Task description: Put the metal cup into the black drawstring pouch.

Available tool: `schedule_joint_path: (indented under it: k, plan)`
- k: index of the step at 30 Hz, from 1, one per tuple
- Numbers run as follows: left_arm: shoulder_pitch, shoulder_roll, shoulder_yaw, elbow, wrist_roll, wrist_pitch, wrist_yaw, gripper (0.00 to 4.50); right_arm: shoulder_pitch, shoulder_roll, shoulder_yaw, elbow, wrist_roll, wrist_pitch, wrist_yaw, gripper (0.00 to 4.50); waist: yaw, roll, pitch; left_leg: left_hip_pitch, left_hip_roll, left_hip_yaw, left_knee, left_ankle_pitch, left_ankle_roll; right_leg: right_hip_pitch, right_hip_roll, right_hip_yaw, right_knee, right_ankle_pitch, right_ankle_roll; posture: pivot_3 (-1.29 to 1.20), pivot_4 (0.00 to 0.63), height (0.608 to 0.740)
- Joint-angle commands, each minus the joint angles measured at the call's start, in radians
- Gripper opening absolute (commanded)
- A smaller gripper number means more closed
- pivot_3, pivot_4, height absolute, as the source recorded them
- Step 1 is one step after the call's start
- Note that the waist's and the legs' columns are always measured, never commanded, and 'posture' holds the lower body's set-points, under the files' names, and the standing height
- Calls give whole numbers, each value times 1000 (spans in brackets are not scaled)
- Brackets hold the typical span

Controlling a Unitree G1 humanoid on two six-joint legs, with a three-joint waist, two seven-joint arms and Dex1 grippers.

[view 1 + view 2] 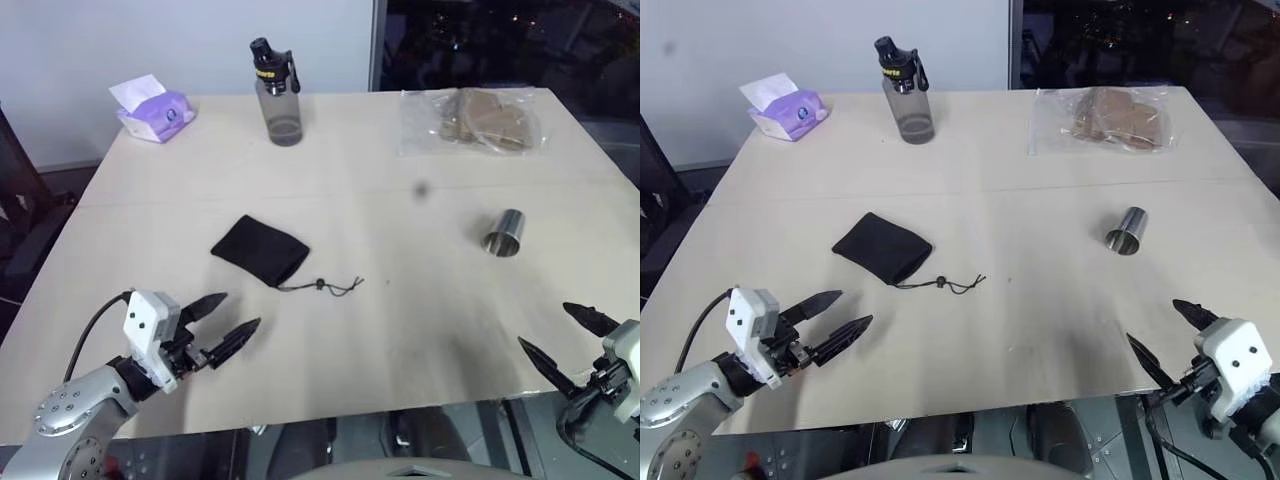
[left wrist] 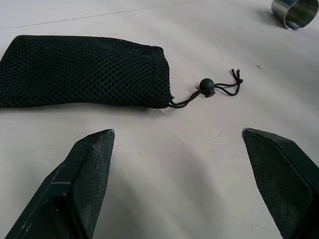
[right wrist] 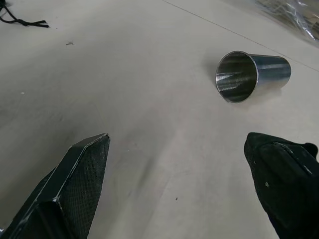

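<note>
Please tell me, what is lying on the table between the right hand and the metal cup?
Nothing: in the right wrist view, only bare table separates the open right hand from the metal cup, which lies on its side.

Bare table [image 1: 400, 320] all around the metal cup [image 1: 505, 233] and black drawstring pouch [image 1: 260, 249]; bottle [image 1: 277, 92], tissues [image 1: 155, 110], plastic bag [image 1: 470, 121] sit way back.
</note>
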Motion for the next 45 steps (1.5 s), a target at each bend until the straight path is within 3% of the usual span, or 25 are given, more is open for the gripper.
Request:
schedule_joint_path:
  k: [1,6,14,19,24,25,26,29,30,34,38,42,45]
  plan:
    - [-44,31,8,-25,-13,9,6,4247,-7,-2,9,-30,32,-52,23,4500,1,0,0,0,0,0,0,1,2,0,0,0,0,0,0,0,150,740]
    - [-203,59,-59,-114,-8,66,93,4247,-96,-45,118,-138,86,-36,34,4500,10,1,0,-1,1,0,0,1,3,0,6,-1,-1,0,-1,0,150,740]
    - [-507,243,-370,-275,212,569,429,4247,-259,-166,254,-203,123,-18,81,4500,23,-1,1,0,0,-1,0,1,4,3,8,-1,-4,0,-1,0,150,740]
    - [-657,236,-541,-254,283,710,494,4247,-326,-205,292,-233,166,35,52,4500,24,-3,2,-1,0,-2,0,1,4,4,10,-1,-5,0,-1,0,150,740]
    - [-724,219,-629,-201,357,719,519,4247,-341,-210,315,-250,158,56,21,4500,24,-3,2,-1,0,-2,0,0,4,4,10,-1,-6,0,-1,0,150,740]
    - [-733,220,-645,-191,369,714,516,3660,-338,-209,319,-254,154,58,12,4500,24,-3,2,-1,0,-2,0,0,4,4,10,-1,-6,0,-1,0,150,740]
    - [-740,220,-657,-184,376,710,510,3472,-335,-206,320,-259,152,62,1,4500,24,-3,2,-1,0,-2,0,0,4,4,10,-1,-6,0,-1,0,150,740]
    - [-757,210,-674,-164,392,704,503,2217,-324,-203,321,-269,139,70,-28,4500,24,-4,3,-1,0,-2,0,0,4,4,9,-1,-6,0,-1,0,150,740]
    - [-760,210,-681,-156,398,692,497,2017,-318,-200,320,-272,133,73,-39,4500,24,-4,3,-1,0,-2,0,0,4,4,9,-1,-6,0,-1,0,150,740]
    - [-769,201,-689,-124,421,658,478,29,-298,-193,314,-283,118,104,-94,4500,24,-4,3,-1,0,-2,0,0,4,4,9,-1,-6,0,-1,0,150,740]
    - [-814,180,-594,-51,347,660,388,29,-348,-166,267,-264,106,227,-242,4500,24,-4,3,-1,0,-2,0,0,4,4,9,-1,-6,0,-1,0,150,740]
    - [-893,178,-504,30,226,670,238,29,-450,-276,283,-222,-19,485,-365,4500,24,-4,3,-2,0,-1,1,0,4,4,9,-1,-6,0,-1,0,150,740]
    - [-950,177,-463,85,142,687,145,29,-570,-275,300,-114,-33,616,-424,4500,24,-4,3,-2,-3,-2,1,1,4,4,8,-2,-6,2,-5,0,150,740]
